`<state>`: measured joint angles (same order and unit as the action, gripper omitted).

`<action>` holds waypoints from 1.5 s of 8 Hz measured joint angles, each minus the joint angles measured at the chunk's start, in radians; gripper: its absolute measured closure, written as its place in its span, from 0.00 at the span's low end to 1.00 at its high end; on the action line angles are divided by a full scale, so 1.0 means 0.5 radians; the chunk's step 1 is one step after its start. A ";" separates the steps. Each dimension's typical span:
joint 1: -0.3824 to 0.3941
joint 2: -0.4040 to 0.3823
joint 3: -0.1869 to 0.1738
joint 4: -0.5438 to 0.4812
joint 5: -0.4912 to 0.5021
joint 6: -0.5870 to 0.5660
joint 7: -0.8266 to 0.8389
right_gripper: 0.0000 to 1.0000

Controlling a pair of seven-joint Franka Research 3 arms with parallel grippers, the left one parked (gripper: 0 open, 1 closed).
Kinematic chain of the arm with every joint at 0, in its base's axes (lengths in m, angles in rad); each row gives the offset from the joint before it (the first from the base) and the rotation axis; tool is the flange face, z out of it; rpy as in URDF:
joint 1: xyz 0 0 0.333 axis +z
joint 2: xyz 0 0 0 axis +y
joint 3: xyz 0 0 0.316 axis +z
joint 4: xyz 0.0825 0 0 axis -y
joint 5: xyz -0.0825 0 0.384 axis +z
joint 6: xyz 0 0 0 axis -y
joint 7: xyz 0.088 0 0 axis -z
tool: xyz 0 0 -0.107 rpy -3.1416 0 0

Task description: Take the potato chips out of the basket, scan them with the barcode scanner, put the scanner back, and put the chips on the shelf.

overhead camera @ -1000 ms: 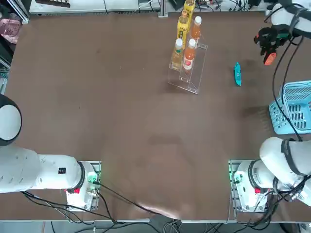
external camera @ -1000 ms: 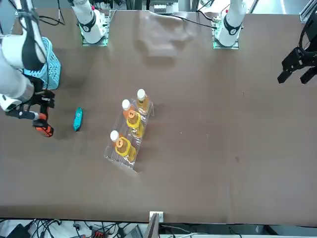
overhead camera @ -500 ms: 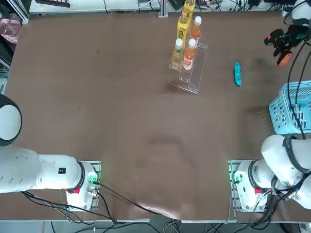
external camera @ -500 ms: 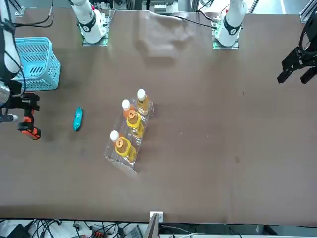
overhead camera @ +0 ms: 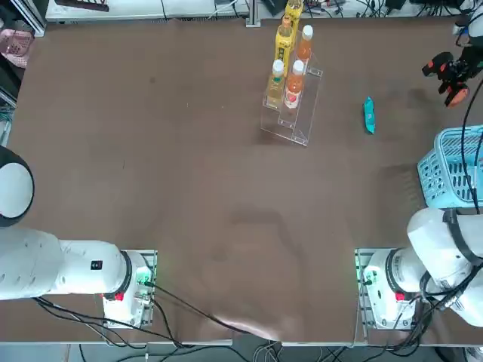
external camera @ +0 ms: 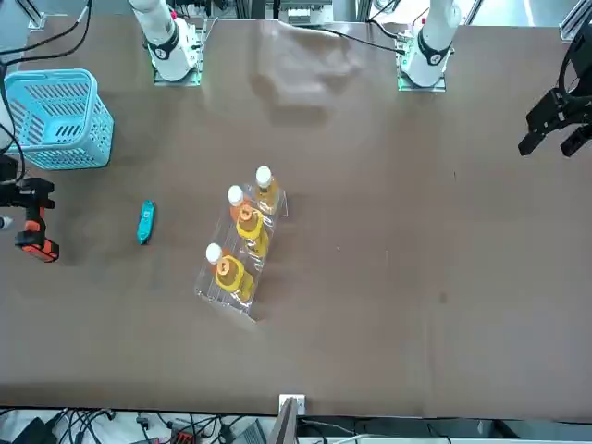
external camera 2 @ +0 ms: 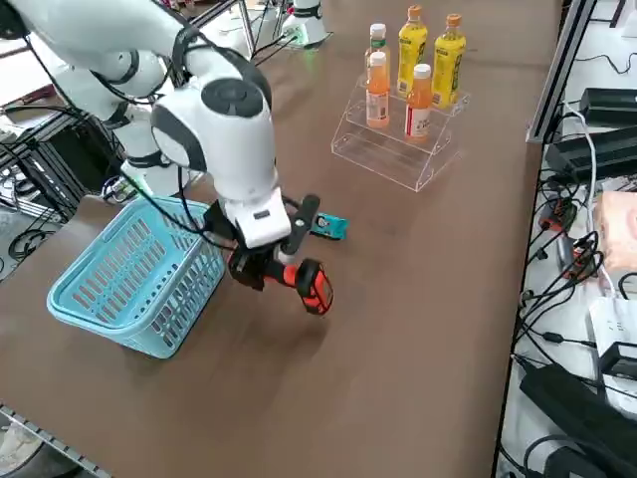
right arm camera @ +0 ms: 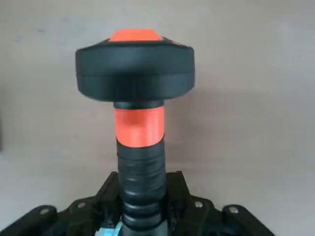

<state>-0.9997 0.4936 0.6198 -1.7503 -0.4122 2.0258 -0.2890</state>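
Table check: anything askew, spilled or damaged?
Nothing spilled or damaged that I can see. The acrylic shelf sits angled on the table; its bottles stand upright. Packet lies alone, outside the basket.

Five drink bottles with orange or yellow contents [external camera 2: 417, 102] stand upright near the counter's [external camera 2: 418, 329] edge. Black cables [external camera 2: 552, 284] tangle beside a white power strip [external camera 2: 615, 344].

Ridged matt black plastic covers the scanner's handle [right arm camera: 141, 179]; the rack [external camera 2: 398, 149] is glossy clear plastic.
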 joint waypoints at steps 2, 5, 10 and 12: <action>-0.047 0.170 -0.007 0.038 -0.088 0.119 -0.015 0.59; -0.062 0.306 -0.019 0.052 -0.126 0.262 -0.028 0.59; -0.062 0.359 -0.030 0.052 -0.174 0.314 -0.028 0.59; -0.062 0.385 -0.032 0.052 -0.175 0.318 -0.028 0.59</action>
<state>-1.0307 0.6862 0.6036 -1.7241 -0.4995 2.1850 -0.3030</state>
